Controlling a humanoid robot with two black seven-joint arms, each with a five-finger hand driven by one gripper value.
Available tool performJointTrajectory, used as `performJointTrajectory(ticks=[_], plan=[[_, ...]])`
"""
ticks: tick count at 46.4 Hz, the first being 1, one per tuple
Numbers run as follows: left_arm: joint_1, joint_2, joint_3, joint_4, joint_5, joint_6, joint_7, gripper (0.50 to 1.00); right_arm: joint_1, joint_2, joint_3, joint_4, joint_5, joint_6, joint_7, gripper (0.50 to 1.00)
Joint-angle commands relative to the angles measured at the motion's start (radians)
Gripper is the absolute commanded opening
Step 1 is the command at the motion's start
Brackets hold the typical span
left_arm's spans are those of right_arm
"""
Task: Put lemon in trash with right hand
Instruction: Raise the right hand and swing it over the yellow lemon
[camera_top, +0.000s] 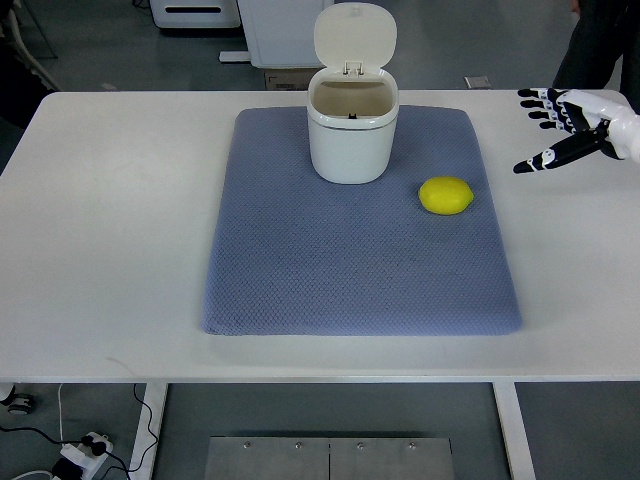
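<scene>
We see the lemon lying on the blue mat, just right of the white trash bin, whose lid stands open. Our right hand hovers over the bare counter at the right edge, fingers spread and empty, the lemon well apart to its lower left.

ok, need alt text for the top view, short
A yellow lemon lies on a blue-grey mat on a white table, just right of a white trash bin whose lid stands open. The robot's right hand hovers at the right edge with fingers spread, holding nothing, apart from the lemon.
</scene>
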Motion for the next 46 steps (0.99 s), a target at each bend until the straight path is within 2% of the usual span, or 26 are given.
performJointTrajectory(ticks=[1, 22, 46], plan=[[0.0, 0.0, 0.0, 0.0, 0.0, 0.0, 0.0, 1.0, 0.046, 0.005, -0.055, 0.002, 0.0, 0.0, -0.021, 1.0], [0.0, 0.0, 0.0, 0.0, 0.0, 0.0, 0.0, 1.0, 0.235, 0.071, -0.302, 0.002, -0.02, 0.003, -0.061, 1.0], [0.0, 0.0, 0.0, 0.0, 0.0, 0.0, 0.0, 1.0, 0.364, 0.17, -0.489, 0.002, -0.032, 0.003, -0.104, 1.0]])
